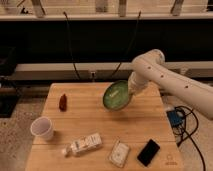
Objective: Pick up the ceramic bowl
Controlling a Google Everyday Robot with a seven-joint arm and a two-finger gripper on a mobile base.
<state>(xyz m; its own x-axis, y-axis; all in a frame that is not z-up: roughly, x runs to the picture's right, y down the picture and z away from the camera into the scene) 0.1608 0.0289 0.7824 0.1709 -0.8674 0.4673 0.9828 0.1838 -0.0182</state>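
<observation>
Clamped on the rim of the ceramic bowl [117,95], the gripper [131,92] holds it tilted, clear above the table [90,125], up and right of the white cup [42,128], apparently lifted for carrying.

The gripper [131,91] holds the ceramic bowl [118,94] tilted above the desk [90,120], whose middle beneath it lies open. Along the left stand a small red object [63,102] and a white cup [42,128]; the front edge is crowded by a white carton [84,144], a pale packet [119,152] and a black phone [148,152]. A dark rail with hanging cables [70,45] walls the back
</observation>
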